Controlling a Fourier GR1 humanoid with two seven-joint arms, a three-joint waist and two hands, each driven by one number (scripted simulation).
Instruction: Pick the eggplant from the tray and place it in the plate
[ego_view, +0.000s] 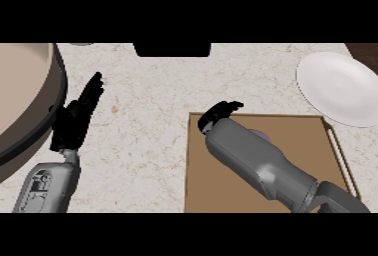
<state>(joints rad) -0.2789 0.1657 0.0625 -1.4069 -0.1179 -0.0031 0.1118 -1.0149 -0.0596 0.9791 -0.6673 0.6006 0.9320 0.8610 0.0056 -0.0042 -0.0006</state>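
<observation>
Head view
Right hand (219, 112): at the tray's far-left corner, fingers curled downward; cannot tell whether they grasp anything.
Left hand (77, 117): resting at left, fingers straight, holding nothing.
Eggplant (258, 134): only a purplish sliver shows on the tray, beside the right forearm.
Counter (148, 100): pale speckled stone.
Tray (303, 135): brown, partly hidden by the forearm.
Plate (339, 87): white, far right, nothing on it.
</observation>
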